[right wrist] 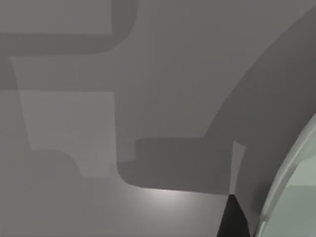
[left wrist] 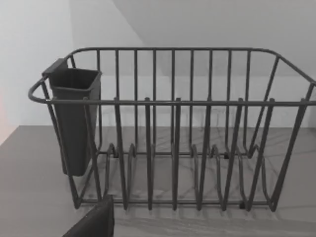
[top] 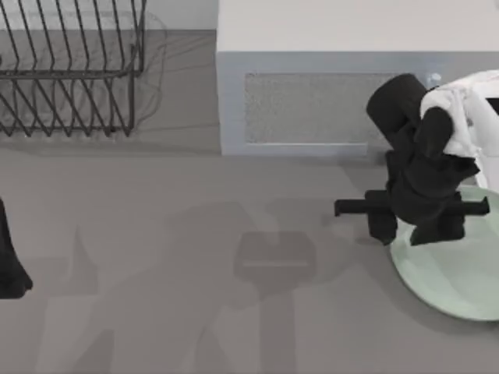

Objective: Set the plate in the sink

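The large round, pale mint-green glossy plate [top: 460, 273] is up off the grey table [top: 156, 257] at its right edge, in front of the white box-shaped microwave [top: 312, 86]. The right gripper [top: 421, 222] is at the plate's far-left rim; whether its fingers are spread or closed cannot be told. The left arm [top: 9, 257] sits parked at the table's left edge, facing the dark wire dish rack [left wrist: 173, 143] with its dark plastic cutlery cup [left wrist: 74, 118]; no writing is legible anywhere.

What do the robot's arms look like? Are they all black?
Mostly. The right arm has a white shell higher up, then chunky black parts down to the right gripper, with a black crossbar. The left arm, at the table's left edge, looks plain black.
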